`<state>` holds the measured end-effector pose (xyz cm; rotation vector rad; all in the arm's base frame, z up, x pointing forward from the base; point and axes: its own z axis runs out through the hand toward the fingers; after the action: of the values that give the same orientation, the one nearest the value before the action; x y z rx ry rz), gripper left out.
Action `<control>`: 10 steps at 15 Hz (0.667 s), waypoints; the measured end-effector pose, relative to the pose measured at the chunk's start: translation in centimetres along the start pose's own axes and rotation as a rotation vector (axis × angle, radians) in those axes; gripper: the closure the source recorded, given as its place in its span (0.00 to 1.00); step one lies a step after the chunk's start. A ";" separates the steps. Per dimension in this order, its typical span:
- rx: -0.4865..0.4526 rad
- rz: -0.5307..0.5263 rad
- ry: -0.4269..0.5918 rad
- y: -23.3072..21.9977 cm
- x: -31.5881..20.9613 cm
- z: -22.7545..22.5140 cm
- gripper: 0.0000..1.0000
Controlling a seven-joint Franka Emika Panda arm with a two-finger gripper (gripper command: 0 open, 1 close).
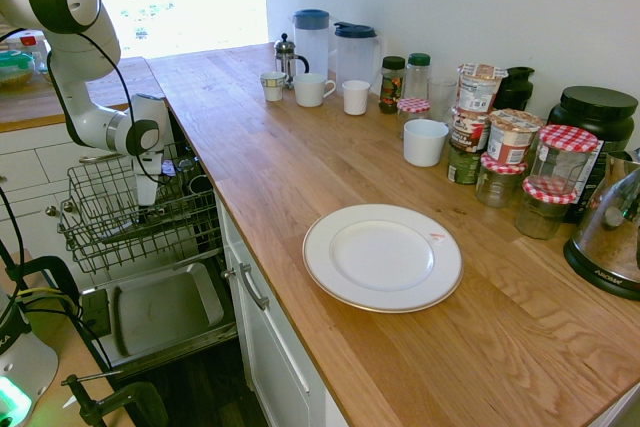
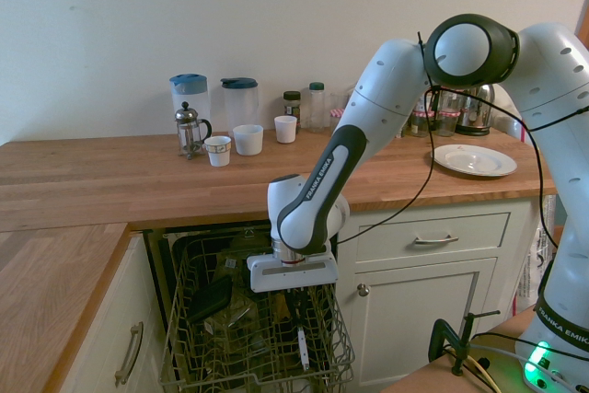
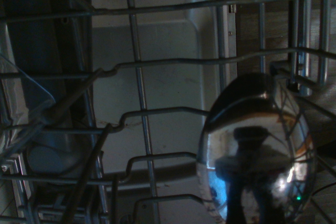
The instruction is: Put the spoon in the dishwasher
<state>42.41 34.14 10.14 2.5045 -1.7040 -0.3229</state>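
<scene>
Shiny oval-bowled metal spoon [image 3: 257, 150] inside wire dishwasher [image 1: 120, 212]

Spoon [image 3: 256, 150] shiny silver, mirror reflections. Dishwasher [image 1: 130, 217] rack grey wire, door panel grey metal, interior dark. Arm white with black joints. Plate [image 1: 382, 257] white; worktop [image 1: 300, 157] warm brown wood. Jar lids [image 1: 568, 137] red-white gingham. Jugs [image 1: 312, 19] had blue lids. Cabinet drawers [image 2: 433, 236] white.
</scene>
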 end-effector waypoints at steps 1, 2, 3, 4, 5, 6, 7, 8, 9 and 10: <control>0.002 -0.001 -0.001 -0.2 0.0 -0.2 0.00; 0.002 -0.003 -0.002 -0.3 0.0 -0.3 0.00; 0.000 -0.004 -0.001 -0.3 0.0 -0.3 0.00; -0.003 -0.004 0.000 -0.3 0.1 -0.2 0.00; -0.006 -0.004 0.001 -0.3 0.2 -0.2 0.00; -0.008 -0.005 0.001 -0.3 0.2 -0.3 0.00; -0.007 -0.006 0.001 -0.5 0.2 -0.4 0.00; -0.009 -0.008 0.002 -0.6 0.1 -0.6 0.00; -0.008 -0.009 0.002 -0.7 0.1 -1.1 0.00; -0.003 -0.012 0.004 -0.7 -0.1 -1.9 0.00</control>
<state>43.44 34.40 11.85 2.5128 -1.6862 -0.3204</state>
